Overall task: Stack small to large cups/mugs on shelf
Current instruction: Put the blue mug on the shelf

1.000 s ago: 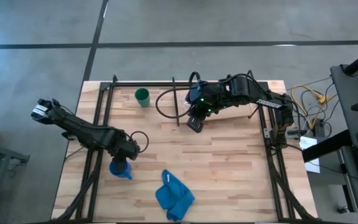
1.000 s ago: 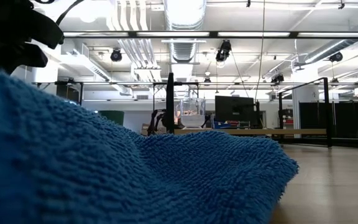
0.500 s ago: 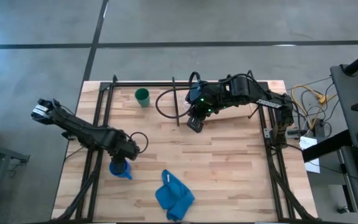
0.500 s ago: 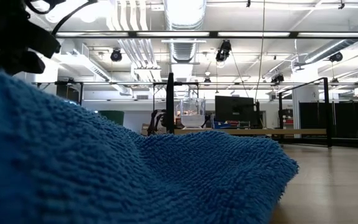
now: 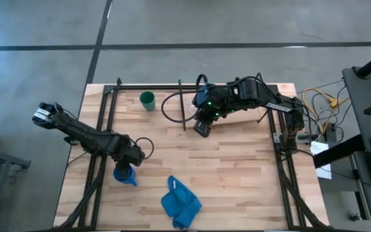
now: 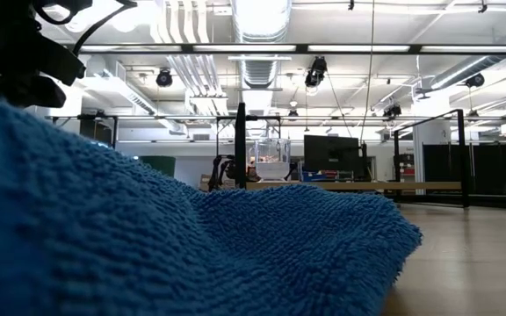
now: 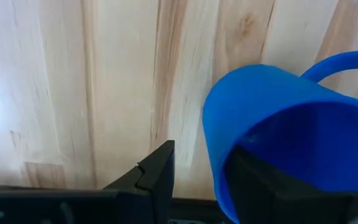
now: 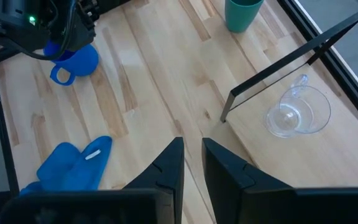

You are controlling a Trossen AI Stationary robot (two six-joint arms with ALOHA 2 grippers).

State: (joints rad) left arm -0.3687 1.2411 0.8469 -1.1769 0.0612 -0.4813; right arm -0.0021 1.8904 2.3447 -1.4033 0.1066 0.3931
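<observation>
Since the previous frames I see no object displaced; only the left arm shifted slightly. High view: left gripper (image 5: 127,166) sits at the blue mug (image 5: 123,174); green cup (image 5: 147,100) stands far back. Low view: blue cloth (image 6: 174,246) fills the foreground. Left wrist view: fingers (image 7: 157,171) straddle the mug's rim, one inside. Right wrist view: right gripper (image 8: 192,163), fingers slightly apart, holds nothing; clear cup (image 8: 294,112) rests on the shelf (image 8: 278,143).

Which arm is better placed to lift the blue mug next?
Left. The left gripper is right at the blue mug, one finger inside its rim, while the right gripper hangs far across the table.
</observation>
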